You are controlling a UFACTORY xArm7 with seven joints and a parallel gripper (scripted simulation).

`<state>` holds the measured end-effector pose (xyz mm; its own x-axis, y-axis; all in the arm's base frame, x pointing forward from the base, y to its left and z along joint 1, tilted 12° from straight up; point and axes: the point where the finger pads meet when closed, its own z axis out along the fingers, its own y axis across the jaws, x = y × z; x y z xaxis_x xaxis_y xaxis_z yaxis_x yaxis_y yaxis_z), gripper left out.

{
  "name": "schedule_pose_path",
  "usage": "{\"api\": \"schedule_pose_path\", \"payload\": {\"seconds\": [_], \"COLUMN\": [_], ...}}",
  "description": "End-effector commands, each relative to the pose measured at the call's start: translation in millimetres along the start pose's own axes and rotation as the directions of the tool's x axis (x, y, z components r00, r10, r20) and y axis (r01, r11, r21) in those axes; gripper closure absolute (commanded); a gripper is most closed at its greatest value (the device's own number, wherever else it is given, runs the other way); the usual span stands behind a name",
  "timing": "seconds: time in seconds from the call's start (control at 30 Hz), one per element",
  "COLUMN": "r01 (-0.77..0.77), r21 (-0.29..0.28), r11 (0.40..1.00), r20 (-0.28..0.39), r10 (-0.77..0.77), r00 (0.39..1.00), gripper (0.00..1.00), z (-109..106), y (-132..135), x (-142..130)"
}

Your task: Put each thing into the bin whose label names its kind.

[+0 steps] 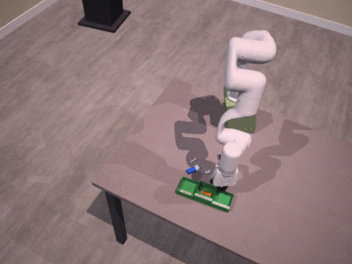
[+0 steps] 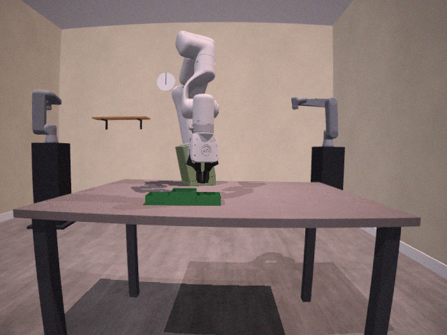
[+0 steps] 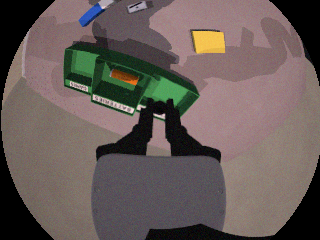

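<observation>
The pincer (image 3: 159, 108) is clamped on something too small to identify, above the green three-compartment bins (image 3: 80, 63); an orange piece (image 3: 123, 76) lies in the middle one.

Hand (image 2: 204, 179) above bins' (image 2: 183, 198) right end

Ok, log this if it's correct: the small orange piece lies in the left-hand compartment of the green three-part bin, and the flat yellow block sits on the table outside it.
One thing is wrong: the small orange piece lies in the middle compartment of the green three-part bin, not the left-hand one, as the top view shows. The flat yellow block does sit on the table outside it, seen in the wrist view.
</observation>
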<state>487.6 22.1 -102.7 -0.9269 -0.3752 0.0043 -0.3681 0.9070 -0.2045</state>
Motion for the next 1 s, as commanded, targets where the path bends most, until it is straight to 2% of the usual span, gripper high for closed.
{"api": "schedule_pose_path", "payload": {"seconds": [0.0,0.17,0.23,0.27,0.47,0.73,0.8,0.83,0.97], "r01": [0.156,0.294,0.294,0.368,0.504,0.679,0.679,0.735,0.796], "r21": [-0.001,0.001,0.001,0.003,0.006,0.007,0.007,0.006,0.005], "r11": [0.988,0.956,0.956,0.93,0.864,0.734,0.734,0.678,0.605], "r20": [0.001,0.003,0.003,0.001,-0.003,-0.008,-0.008,-0.009,-0.009], "r10": [-0.156,-0.294,-0.294,-0.368,-0.504,-0.679,-0.679,-0.735,-0.796], "r00": [0.988,0.956,0.956,0.93,0.864,0.734,0.734,0.678,0.605], "gripper": [1.0,1.0,1.0,1.0,1.0,1.0,1.0,1.0,1.0], "z": [0.0,-0.1,-0.1,-0.1,-0.1,-0.1,-0.1,-0.1,-0.1], "y": [13.9,13.9,13.9,13.9,13.9,14.0,14.0,14.1,14.1], "x": [-19.8,-19.8,-19.8,-19.8,-19.8,-19.9,-19.9,-19.8,-19.8]}}
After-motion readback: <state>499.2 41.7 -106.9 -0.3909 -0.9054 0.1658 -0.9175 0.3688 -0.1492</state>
